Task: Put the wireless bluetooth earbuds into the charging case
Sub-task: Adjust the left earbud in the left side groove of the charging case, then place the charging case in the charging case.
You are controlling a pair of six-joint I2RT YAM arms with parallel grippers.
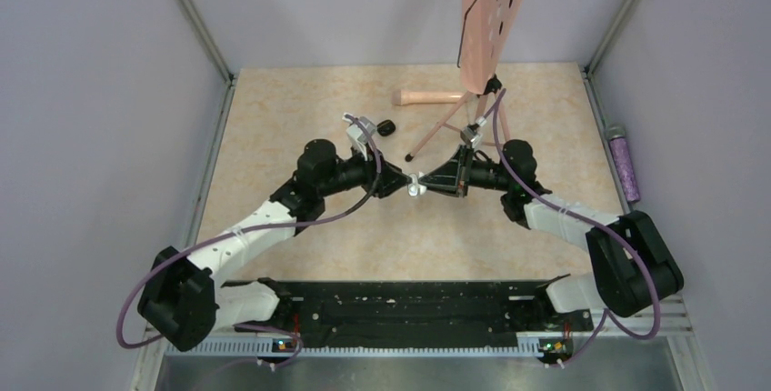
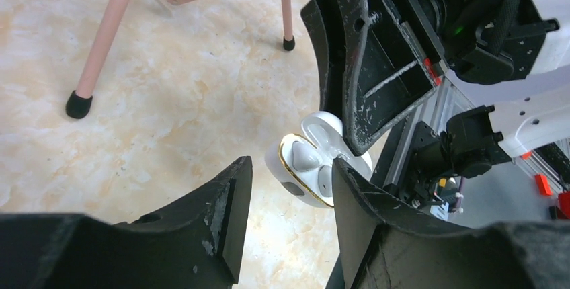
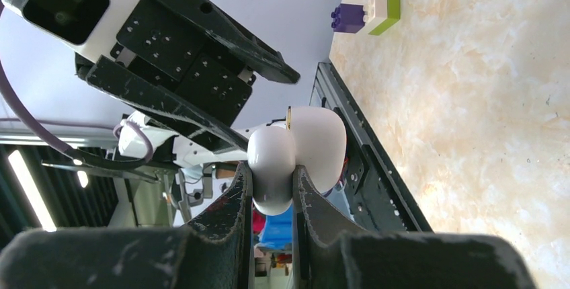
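Two hands met at the centre of the top view, with the white charging case [image 1: 415,184] between them.
The right hand [image 3: 272,170] was clamped tight on one rounded half of the case, holding it off the desk [image 1: 300,100]. In the left wrist view the case stood hinged open, gold rim showing, its two sockets pale grey. The left hand [image 2: 289,168] had its jaws apart, fingertips just short of the open case. A small black piece [image 1: 386,126] lay on the desk just above the left wrist in the top view; whether it was an earbud could not be told. A purple, white and green toy block [image 3: 366,17] sat near the top of the right wrist view.
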